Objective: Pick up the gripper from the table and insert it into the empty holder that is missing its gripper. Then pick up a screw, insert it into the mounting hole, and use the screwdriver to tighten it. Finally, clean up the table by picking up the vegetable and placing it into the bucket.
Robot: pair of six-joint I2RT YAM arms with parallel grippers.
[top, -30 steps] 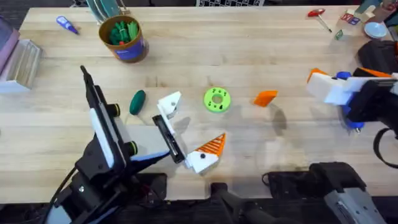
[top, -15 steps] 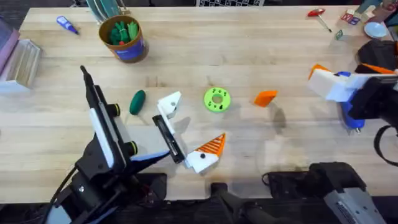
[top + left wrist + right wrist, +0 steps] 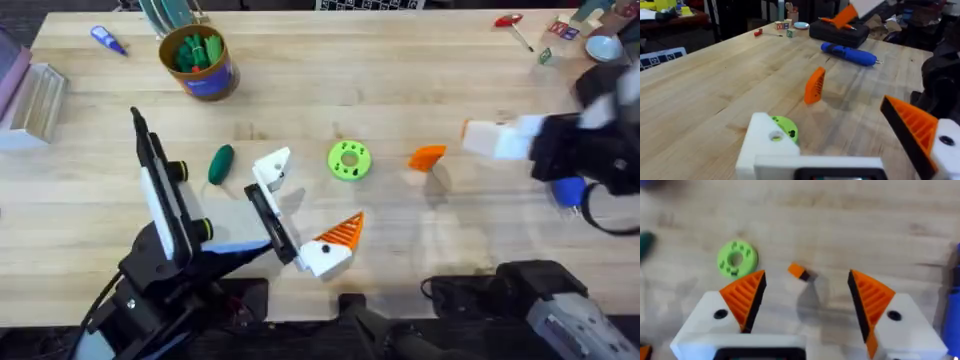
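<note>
The loose orange gripper (image 3: 427, 157) lies on the wood right of centre, and is also seen at gripper (image 3: 815, 86) and gripper (image 3: 799, 272). My right gripper (image 3: 474, 138) hovers just right of it, open (image 3: 807, 276), with the piece showing beyond the gap. My left gripper (image 3: 315, 195) is open and low over the table; one side is the bare white holder (image 3: 272, 168) (image 3: 765, 145), the other carries an orange finger (image 3: 345, 232). The blue screwdriver (image 3: 847, 53) (image 3: 567, 190) lies partly under the right arm. The dark-green vegetable (image 3: 220, 164) lies left of the holder. The bucket (image 3: 200, 62) stands at the back left.
A lime-green disc (image 3: 348, 160) sits between the holder and the loose gripper. A small purple-blue pen (image 3: 107, 40) and a clear box (image 3: 30, 100) are at the far left. A red-handled tool (image 3: 510, 22) and small items lie at the back right.
My right arm has swung left, bringing its gripper from the table's right edge close to the loose orange gripper. The left arm has barely moved.
</note>
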